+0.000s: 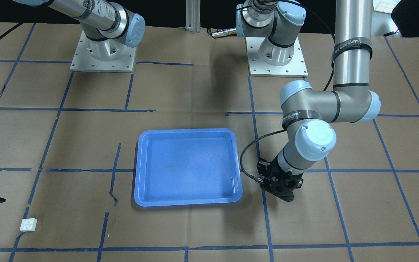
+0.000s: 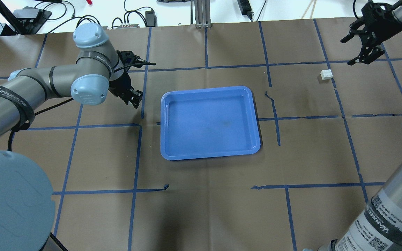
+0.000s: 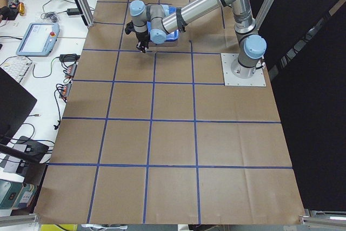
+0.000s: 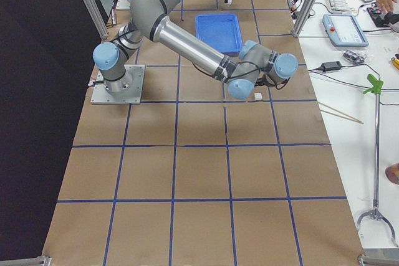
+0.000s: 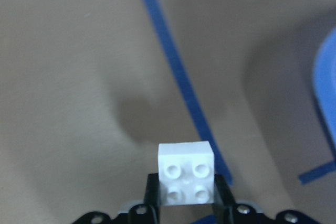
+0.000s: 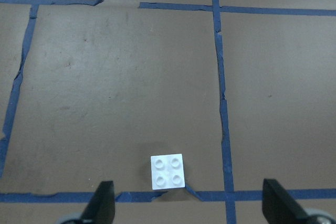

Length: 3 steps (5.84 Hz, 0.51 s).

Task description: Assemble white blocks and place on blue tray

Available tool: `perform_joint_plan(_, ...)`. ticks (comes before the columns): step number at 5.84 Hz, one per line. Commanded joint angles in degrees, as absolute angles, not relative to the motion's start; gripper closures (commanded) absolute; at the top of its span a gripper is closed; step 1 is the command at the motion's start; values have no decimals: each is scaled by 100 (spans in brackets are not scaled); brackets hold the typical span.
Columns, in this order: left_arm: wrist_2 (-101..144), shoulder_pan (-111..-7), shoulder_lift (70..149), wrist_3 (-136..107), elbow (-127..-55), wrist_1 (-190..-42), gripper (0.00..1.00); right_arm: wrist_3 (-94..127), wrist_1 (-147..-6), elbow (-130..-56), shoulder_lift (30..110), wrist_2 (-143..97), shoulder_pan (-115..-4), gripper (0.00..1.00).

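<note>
One white block sits studs-up between the fingers of my left gripper, which is shut on it just above the paper, left of the blue tray. That gripper also shows in the front view. The second white block lies on the table at the far right, which is the far left in the front view. My right gripper is open and empty, raised above the table just short of it. In the right wrist view this block lies between and just ahead of the spread fingers.
The blue tray has nothing in it but a faint dark smudge. Brown paper with blue tape lines covers the table. Torn tape lies right of the tray. The arm bases stand at the table's robot side.
</note>
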State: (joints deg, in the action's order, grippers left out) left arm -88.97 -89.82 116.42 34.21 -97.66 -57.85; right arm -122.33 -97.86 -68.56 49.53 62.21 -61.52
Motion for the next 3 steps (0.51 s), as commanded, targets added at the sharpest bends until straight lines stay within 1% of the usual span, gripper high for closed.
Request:
perform_joint_plan(1, -8912, -9647, 11436, 5638, -9800, -5862, 100, -12697, -9809, -6855, 4458, 5871, -6029, 0)
perform_joint_plan(2, -8895, -9824, 11382, 6252, -9765, -5854, 99, -12839, -9817, -6873, 4326, 5636, -6029, 0)
perform_joint_plan(3, -8886, -10105, 11434, 6293, -9782, -5854, 98, -13076, -9809, -6873, 4211, 5503, -6029, 0)
